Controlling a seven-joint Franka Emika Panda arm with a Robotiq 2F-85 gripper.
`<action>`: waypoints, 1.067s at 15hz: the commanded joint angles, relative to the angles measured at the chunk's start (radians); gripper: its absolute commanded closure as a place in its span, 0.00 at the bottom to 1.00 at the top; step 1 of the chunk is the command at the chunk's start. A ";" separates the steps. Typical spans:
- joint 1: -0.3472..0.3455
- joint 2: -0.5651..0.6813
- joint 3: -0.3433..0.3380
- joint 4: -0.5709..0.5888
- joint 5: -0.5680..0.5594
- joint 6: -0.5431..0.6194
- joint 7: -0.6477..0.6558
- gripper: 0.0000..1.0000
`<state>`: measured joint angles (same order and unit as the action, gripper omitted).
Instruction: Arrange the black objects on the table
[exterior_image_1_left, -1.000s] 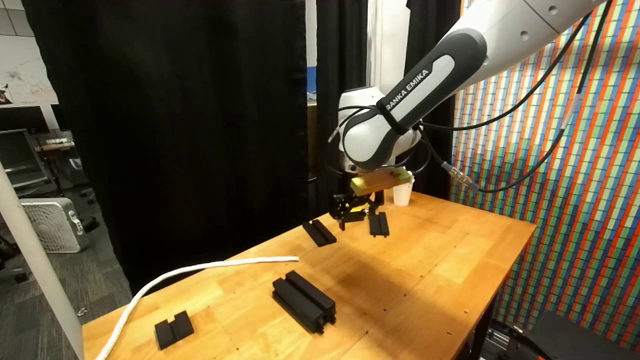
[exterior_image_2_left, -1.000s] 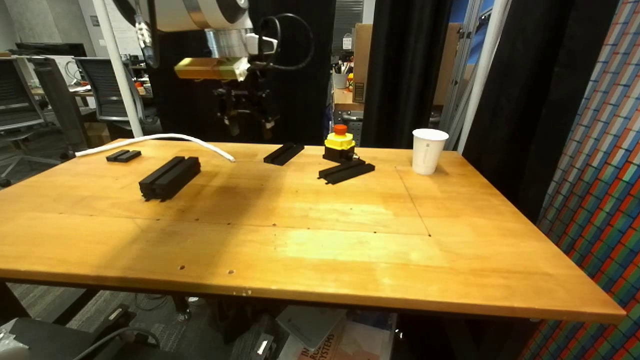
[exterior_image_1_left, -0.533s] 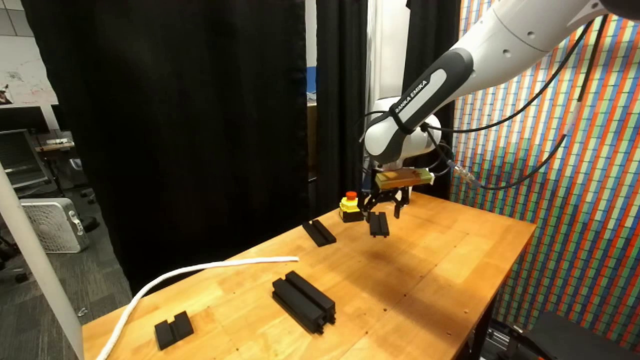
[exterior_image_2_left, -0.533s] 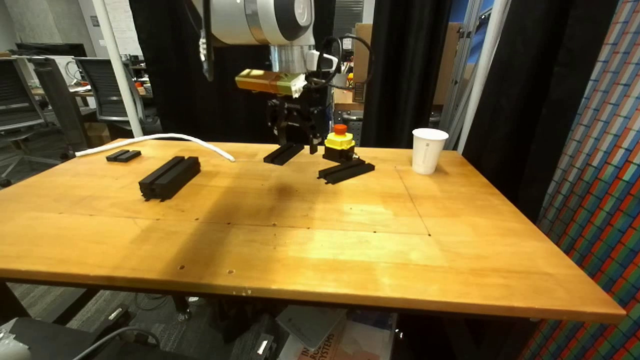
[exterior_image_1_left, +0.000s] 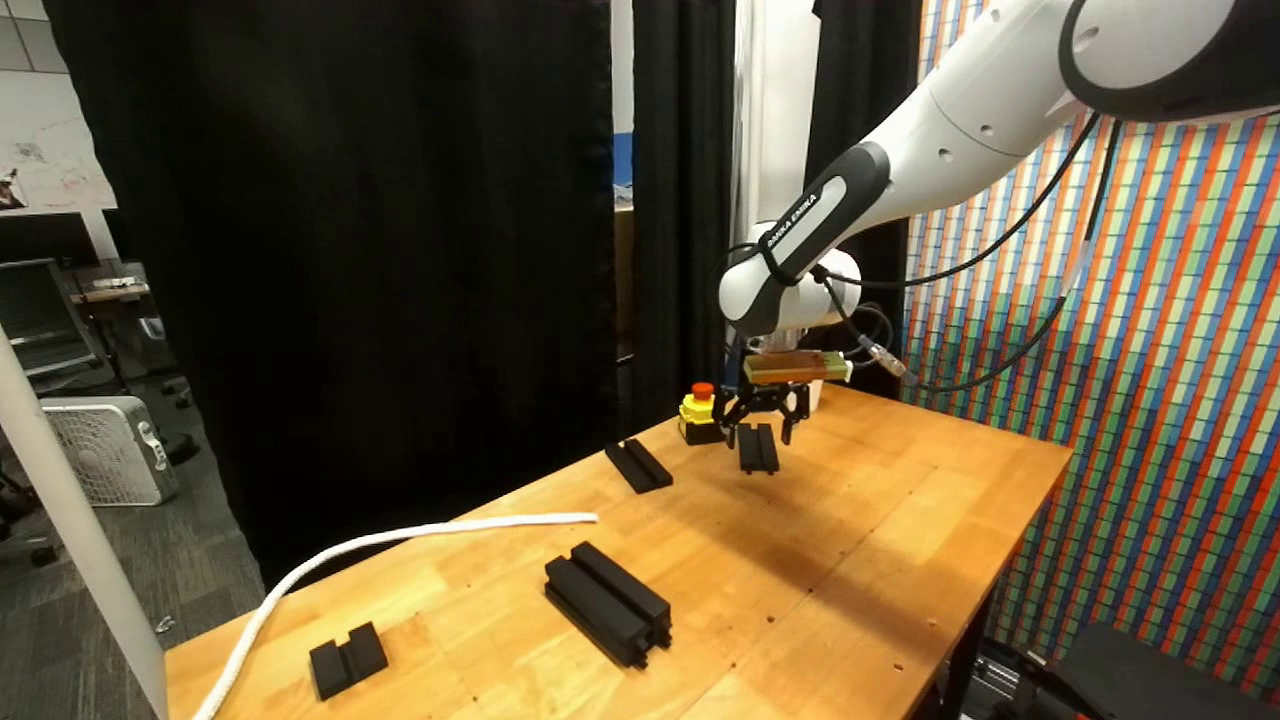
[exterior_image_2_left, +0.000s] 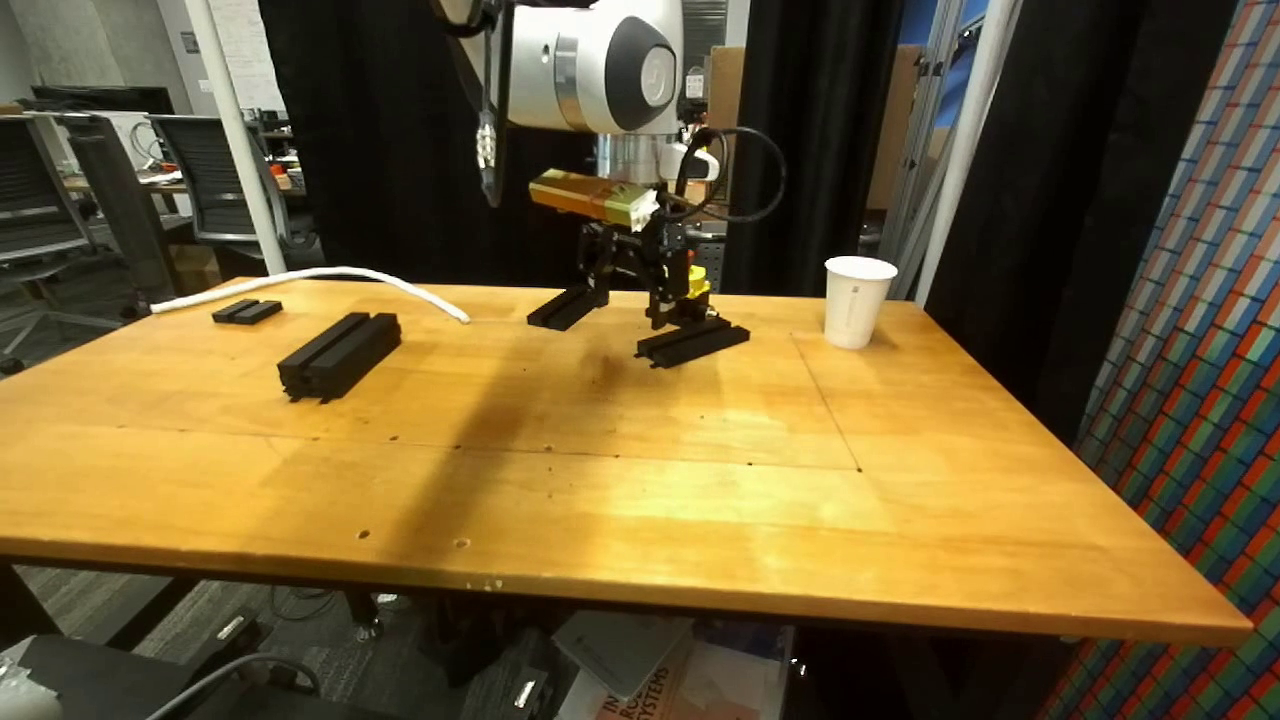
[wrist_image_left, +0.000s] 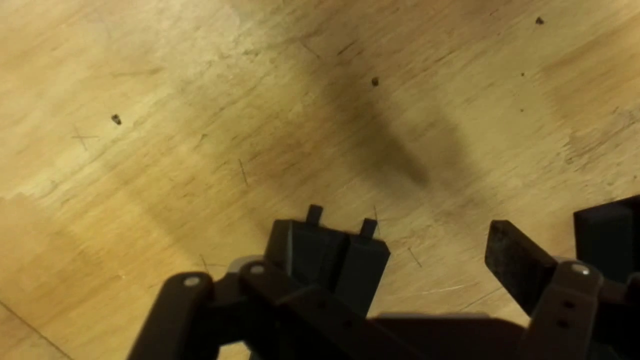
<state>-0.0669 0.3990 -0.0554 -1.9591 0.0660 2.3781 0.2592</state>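
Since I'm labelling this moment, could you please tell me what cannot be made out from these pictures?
Stop button, in an exterior view: mostly hidden by the gripper.
Cup, in an exterior view: partly hidden by the gripper.
Black block, wrist view: largely behind the gripper.
Black shape, wrist view: cut off by the right edge.

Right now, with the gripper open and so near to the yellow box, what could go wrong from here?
First, the gripper appears close to the yellow box in both exterior views: a sideways move might bump it or press its red button. Second, the wrist view shows the gripper covering part of the pronged black block, which seems off-centre between the open jaws; going straight down might strike it instead of straddling it.
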 joint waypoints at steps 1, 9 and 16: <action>-0.011 0.080 -0.025 0.121 0.012 -0.043 -0.013 0.00; -0.068 0.209 -0.028 0.270 0.055 -0.091 -0.033 0.00; -0.076 0.275 -0.017 0.363 0.098 -0.138 -0.036 0.00</action>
<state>-0.1325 0.6406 -0.0828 -1.6681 0.1312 2.2853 0.2444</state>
